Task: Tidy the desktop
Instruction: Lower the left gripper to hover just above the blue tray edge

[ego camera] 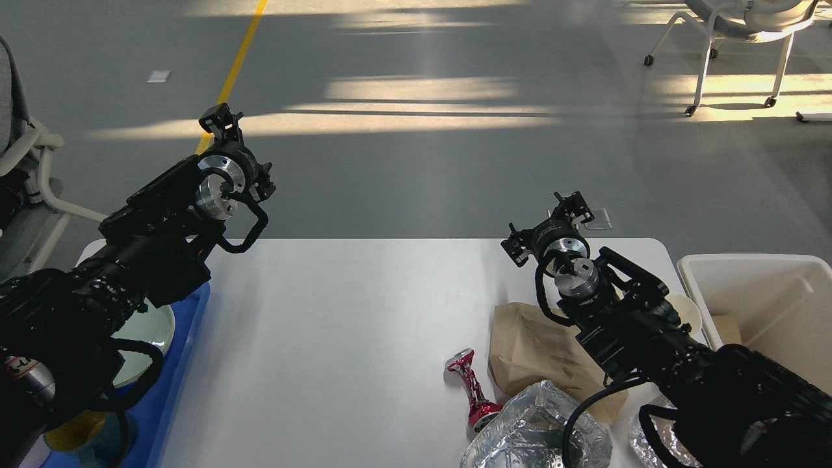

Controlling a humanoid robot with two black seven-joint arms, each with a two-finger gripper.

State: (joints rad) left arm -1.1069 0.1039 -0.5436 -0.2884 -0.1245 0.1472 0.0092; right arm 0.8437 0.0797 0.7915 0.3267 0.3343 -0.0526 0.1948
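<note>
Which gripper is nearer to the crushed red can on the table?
The right. The right gripper is above the table's far edge, beyond the crushed red can and slightly right. The left gripper is far off to the left, over the floor.

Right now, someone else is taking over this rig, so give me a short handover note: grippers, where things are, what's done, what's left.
Left gripper: raised beyond the far left edge of the desktop, holding nothing; seen too dark to tell open or shut.
Right gripper: hovering over the far right part of the desktop, empty as far as I can see; open or shut not clear.
On the desktop's right side: brown paper bag, crushed red can, crumpled foil.
Blue tray on the left holds a pale green plate; white bin stands at the right.
Done: dishes in the tray.
Left: bag, can and foil, likely for the bin.
</note>
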